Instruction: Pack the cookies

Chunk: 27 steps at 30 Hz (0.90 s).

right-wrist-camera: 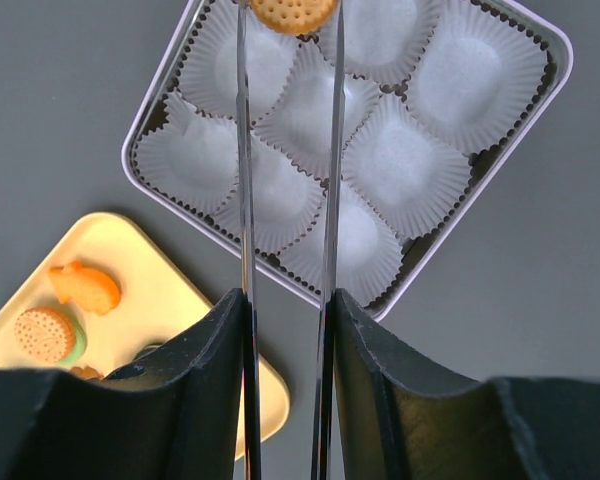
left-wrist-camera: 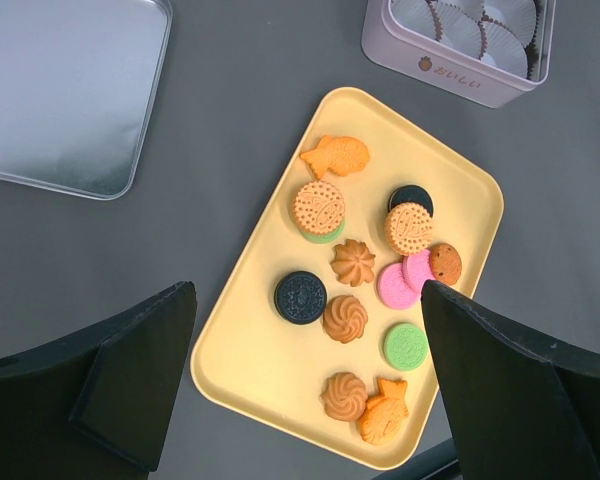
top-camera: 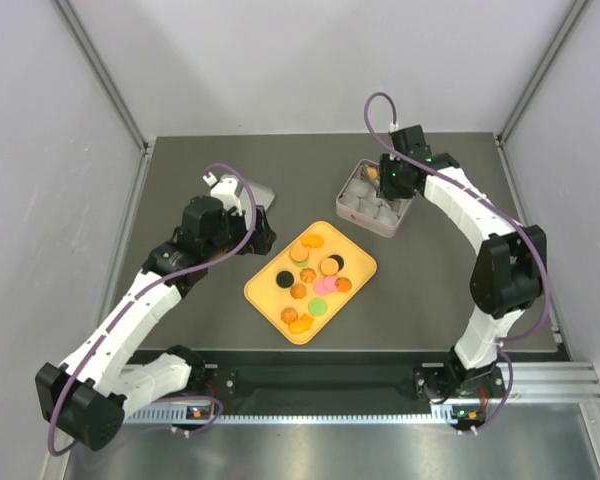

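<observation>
Several cookies [top-camera: 315, 278] lie on the yellow-orange tray [top-camera: 268, 297]: orange swirls, fish shapes, black, pink and green rounds [left-wrist-camera: 345, 318]. My right gripper [right-wrist-camera: 288, 12] is shut on a round orange cookie [right-wrist-camera: 294, 12] at the tips of its long thin fingers, which hang over the pink tin [right-wrist-camera: 488, 170] of white paper cups. In the top view that gripper [top-camera: 385, 182] sits above the tin [top-camera: 382, 229]. My left gripper [left-wrist-camera: 308, 290] hovers wide open beside the tray [left-wrist-camera: 245, 355], holding nothing; in the top view it [top-camera: 264, 232] is just left of the tray.
A silver lid [left-wrist-camera: 65, 90] lies flat on the dark table behind the left gripper, also seen in the top view as the lid [top-camera: 263, 192]. White walls close the table on three sides. The tray corner [right-wrist-camera: 180, 290] lies just left of the tin.
</observation>
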Tool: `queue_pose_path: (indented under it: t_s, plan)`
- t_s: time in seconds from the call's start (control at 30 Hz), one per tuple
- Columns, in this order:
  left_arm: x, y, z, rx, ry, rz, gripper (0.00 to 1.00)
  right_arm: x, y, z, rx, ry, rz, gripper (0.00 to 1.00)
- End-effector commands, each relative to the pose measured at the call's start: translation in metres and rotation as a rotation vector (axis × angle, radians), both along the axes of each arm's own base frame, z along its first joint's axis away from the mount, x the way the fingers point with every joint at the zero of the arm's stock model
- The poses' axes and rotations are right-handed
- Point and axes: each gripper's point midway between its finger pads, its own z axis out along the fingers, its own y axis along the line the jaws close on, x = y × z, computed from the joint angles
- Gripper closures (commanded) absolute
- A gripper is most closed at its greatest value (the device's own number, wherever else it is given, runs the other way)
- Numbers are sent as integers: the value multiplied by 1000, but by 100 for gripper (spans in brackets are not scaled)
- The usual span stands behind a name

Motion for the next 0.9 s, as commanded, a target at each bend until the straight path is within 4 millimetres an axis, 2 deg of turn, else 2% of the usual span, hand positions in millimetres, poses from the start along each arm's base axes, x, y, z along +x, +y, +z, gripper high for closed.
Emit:
queue_pose_path:
  t_s: [0.0, 0.43, 0.87]
  plan:
    - [2, -1, 9, -12, -36, -11, 1, 26, -2, 28, 15, -110, -19, 76]
    - [2, -2, 7, -13, -29, -16, 1, 33, -2, 26, 8, -124, -30, 72]
    - [1, -3, 7, -14, -27, -19, 1, 38, 3, 18, 31, -116, -31, 57]
